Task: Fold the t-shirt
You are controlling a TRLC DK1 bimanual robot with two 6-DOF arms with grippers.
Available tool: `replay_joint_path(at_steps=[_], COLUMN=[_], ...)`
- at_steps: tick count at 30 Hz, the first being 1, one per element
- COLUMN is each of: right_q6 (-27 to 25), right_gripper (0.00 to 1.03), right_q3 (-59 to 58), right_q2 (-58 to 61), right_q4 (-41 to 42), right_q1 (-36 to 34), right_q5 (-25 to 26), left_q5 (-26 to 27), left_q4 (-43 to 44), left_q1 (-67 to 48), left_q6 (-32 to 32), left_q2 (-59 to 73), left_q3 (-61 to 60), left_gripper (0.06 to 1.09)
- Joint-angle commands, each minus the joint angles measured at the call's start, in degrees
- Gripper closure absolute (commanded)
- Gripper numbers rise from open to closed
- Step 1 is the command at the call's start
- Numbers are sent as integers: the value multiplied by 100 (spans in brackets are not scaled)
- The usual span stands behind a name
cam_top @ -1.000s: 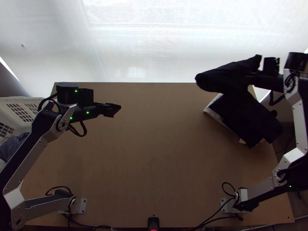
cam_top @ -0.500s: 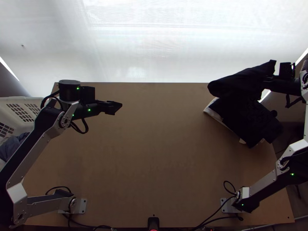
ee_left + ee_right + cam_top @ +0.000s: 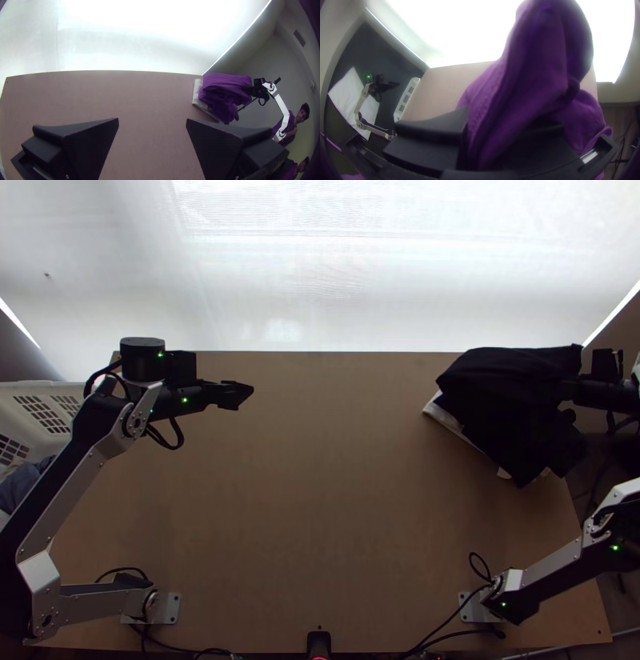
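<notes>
My left gripper point(image 3: 238, 394) hangs over the table's far left part; in the left wrist view my left gripper point(image 3: 152, 120) stands open with nothing between its fingers. At the far right corner is the dark t-shirt point(image 3: 512, 380), bunched, its folds draped over more dark cloth. It looks purple in the left wrist view, the t-shirt point(image 3: 226, 88). My right gripper point(image 3: 570, 390) is at its right side. In the right wrist view the t-shirt point(image 3: 536, 73) rises from between the fingers of my right gripper point(image 3: 473, 133), shut on a bunched part I cannot identify.
White cloth point(image 3: 448, 420) sticks out under the dark cloth on the table point(image 3: 320, 500). Left of the table stands a white basket point(image 3: 48, 390) with grey-blue cloth inside. A small black device point(image 3: 318, 642) sits at the near edge's middle.
The right gripper has moved to the right and nearer in the top view, drawing the t-shirt along over the dark cloth beneath. The left arm has shifted only slightly.
</notes>
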Motion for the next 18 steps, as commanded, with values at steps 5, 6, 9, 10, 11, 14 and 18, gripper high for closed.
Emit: replay_joint_path(at_steps=[5,6,9,10,11,14,18], right_q6=[-816,-851,-957,-957,-983,-1001,-974], right_gripper=[90,86,75,70,63,41,23], right_q3=[-1523,-1620,-1804,-1831,-1848,-1910,-2050], right_q2=[-200,-200,-147,-138,-121,-129,-332], right_q4=[-160,-160,-151,-151,-142,-134,183], right_q1=[-998,-1059,-1279,-1340,-1411,-1534,-1701], right_q5=[104,166,218,227,245,359,632], left_q5=[104,112,112,112,121,121,130], left_q4=[-14,-14,-31,-40,-58,-102,-163], left_q1=[42,51,60,60,69,77,86], left_q6=[-3,-3,15,24,32,41,68], left_q2=[50,50,50,50,50,33,-20], left_q3=[87,104,148,166,183,210,227], left_gripper=[10,10,10,10,10,10,10])
